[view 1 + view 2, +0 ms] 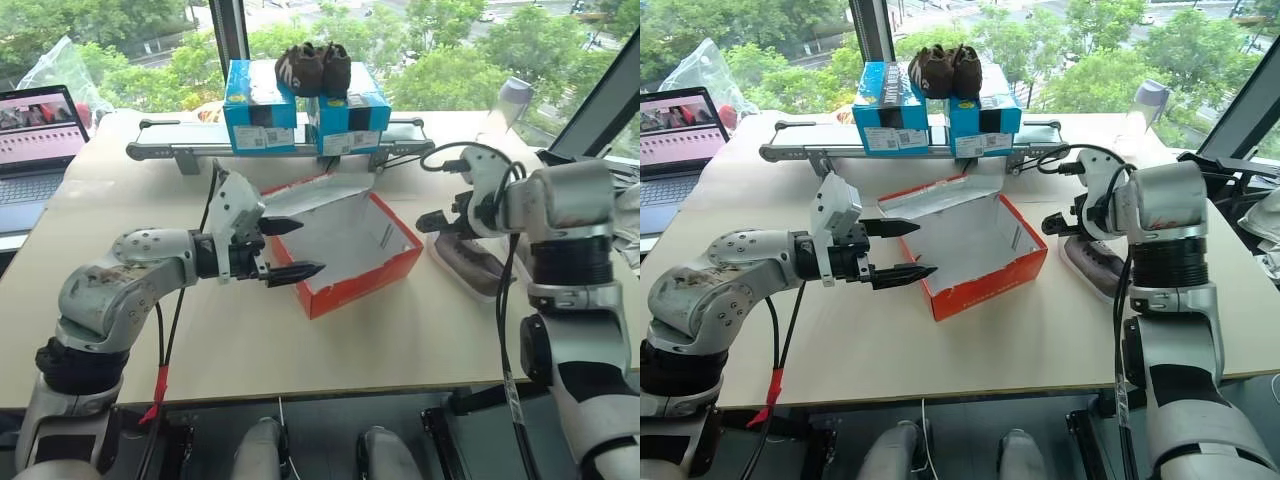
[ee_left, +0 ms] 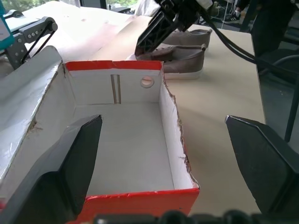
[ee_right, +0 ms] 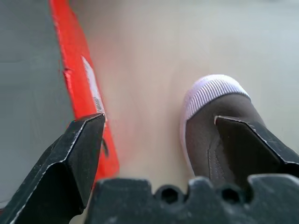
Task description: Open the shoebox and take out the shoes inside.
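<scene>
On the table [image 1: 400, 340] the shoebox [image 1: 345, 245] is seen open and empty, both shoes [image 1: 470, 262] lie just right of it under the spread right gripper [image 3: 159, 135], the left gripper [image 1: 285, 248] is spread at the box, so only withdrawal seems needed.

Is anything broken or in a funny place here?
Yes. The shoebox has torn, ragged cardboard along its white inner edges, seen in the left wrist view. Also, a dark fuzzy pair of shoes sits on top of the blue boxes at the back of the table, an odd perch for shoes.
</scene>
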